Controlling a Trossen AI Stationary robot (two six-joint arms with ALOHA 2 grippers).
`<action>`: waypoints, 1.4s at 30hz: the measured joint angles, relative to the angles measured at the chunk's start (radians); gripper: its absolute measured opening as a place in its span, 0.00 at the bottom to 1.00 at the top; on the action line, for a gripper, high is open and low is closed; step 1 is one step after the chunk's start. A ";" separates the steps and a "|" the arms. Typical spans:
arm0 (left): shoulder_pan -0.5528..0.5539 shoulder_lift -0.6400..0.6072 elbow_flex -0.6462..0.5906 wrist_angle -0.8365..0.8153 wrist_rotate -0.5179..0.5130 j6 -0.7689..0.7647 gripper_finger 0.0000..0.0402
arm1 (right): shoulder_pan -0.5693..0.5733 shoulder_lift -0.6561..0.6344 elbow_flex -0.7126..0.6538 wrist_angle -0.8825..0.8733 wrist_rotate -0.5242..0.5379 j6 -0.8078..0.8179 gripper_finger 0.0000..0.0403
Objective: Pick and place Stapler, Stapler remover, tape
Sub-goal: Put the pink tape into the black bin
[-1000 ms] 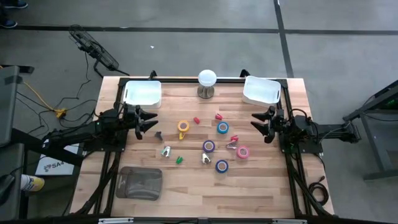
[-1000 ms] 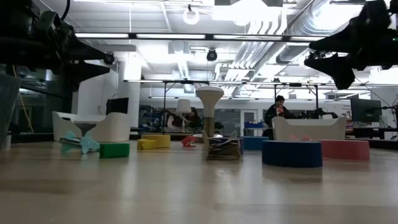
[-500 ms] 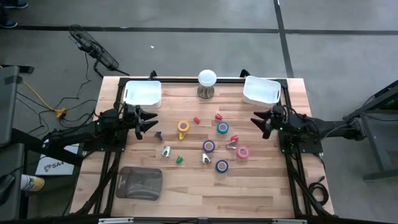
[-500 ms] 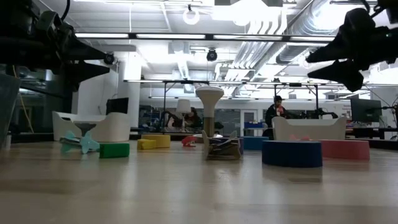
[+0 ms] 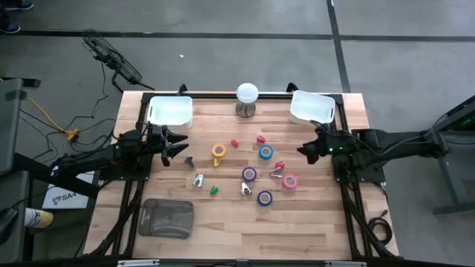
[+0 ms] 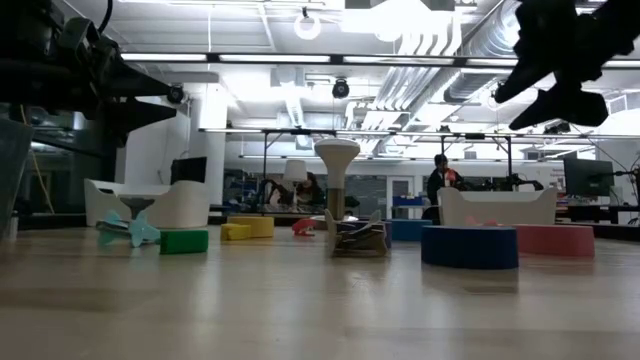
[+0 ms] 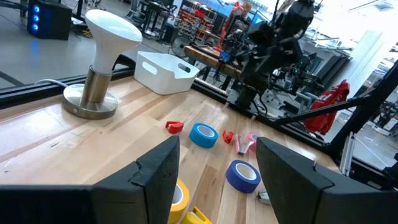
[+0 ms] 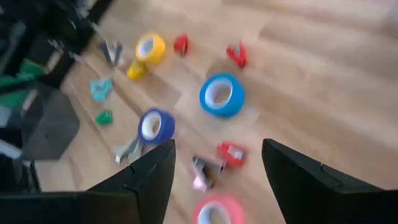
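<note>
A: Why was nothing in hand?
B: Judging by the layout, no pick had begun. Right claw (image 5: 303, 150) hung over the wooden tabletop (image 5: 223, 222), fingers spread w/ nothing btwn them, nose turned toward the clutter in the middle. Left claw (image 5: 182, 144) likewise stood spread and empty at its own side, waiting.

A: Where did the tape sit?
B: Loose, flat on the wood, center-right. Light-blue tape ring (image 5: 266, 153) nearest the right claw; pink tape ring (image 5: 289, 181) below it; purple-blue ring (image 5: 249, 174) and dark-blue ring (image 5: 265, 198) closer to the middle; yellow-orange ring (image 5: 218, 150) nearer the left claw. Small red pieces (image 5: 260, 138) and silvery metal bits (image 5: 245, 189) lay among them; couldn't tell stapler from remover.

A: Room to move?
B: Tight in the cluster, probably: the pink ring had a small red-and-grey item (image 5: 277, 170) just beside it. Light-blue ring stood more apart, so the easier first grab imo. Two white plastic bins (image 5: 170, 111) sat at the far corners, a white-domed lamp on a metal base (image 5: 247, 99) btwn them. Near edge was mostly bare wood, apart from a clear plastic tray (image 5: 166, 217) at the near-left.
</note>
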 joint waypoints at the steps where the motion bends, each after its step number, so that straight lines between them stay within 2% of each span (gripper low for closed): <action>1: 0.000 0.000 0.000 0.000 0.000 0.000 0.52 | 0.000 0.031 0.020 -0.013 -0.022 0.024 0.58; 8: 0.000 0.000 0.000 0.000 0.000 0.000 0.52 | 0.002 0.228 0.133 -0.126 -0.121 0.199 0.58; 15: 0.000 0.000 0.000 0.000 0.000 0.000 0.52 | 0.052 0.404 0.197 -0.275 -0.155 0.316 0.58; 28: 0.000 0.000 0.000 0.000 0.000 0.000 0.52 | 0.162 0.669 0.238 -0.258 -0.268 0.499 0.57; 42: 0.000 0.000 0.000 0.000 0.000 0.000 0.52 | 0.173 0.858 0.240 -0.206 -0.302 0.615 0.57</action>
